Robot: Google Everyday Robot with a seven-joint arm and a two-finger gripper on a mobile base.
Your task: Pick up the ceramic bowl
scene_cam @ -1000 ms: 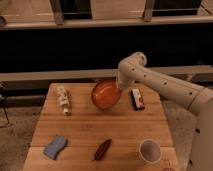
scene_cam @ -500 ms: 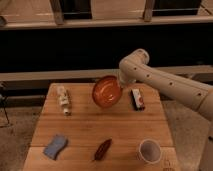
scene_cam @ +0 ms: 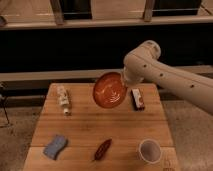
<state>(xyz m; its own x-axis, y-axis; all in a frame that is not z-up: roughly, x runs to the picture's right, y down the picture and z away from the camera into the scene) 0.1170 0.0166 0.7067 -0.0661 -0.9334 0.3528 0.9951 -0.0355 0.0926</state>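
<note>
Above the far half of the wooden table (scene_cam: 100,132), in the single camera view, the ceramic bowl (scene_cam: 109,90) hung clear of the wood, tipped so that its glossy orange-red inside faced the camera. That tilt read as the result of a rim grasp: held by one edge only, the bowl's weight would swing it toward vertical. The gripper (scene_cam: 128,83) sat at the bowl's 3 o'clock edge, at the end of the pale arm (scene_cam: 165,80) that reached in from the right, and it appeared clenched on the bowl's rim, since nothing else supported the bowl. The fingers themselves were mostly hidden behind the wrist and the bowl.

On the table, the other things lay untouched and well apart from the bowl. A pale bottle (scene_cam: 63,99) lay on its side at about 9 o'clock from the bowl. A dark snack packet (scene_cam: 137,98) sat just below the gripper, near the table's right edge. Toward the near edge were a blue sponge (scene_cam: 55,146) at 7 o'clock, a small reddish-brown item (scene_cam: 102,148) at 6 o'clock, and a white cup (scene_cam: 150,150) at 5 o'clock, standing upright.

Judged from this, the pick was essentially done, with the main risk being slip from so narrow a hold on a smooth rim.
</note>
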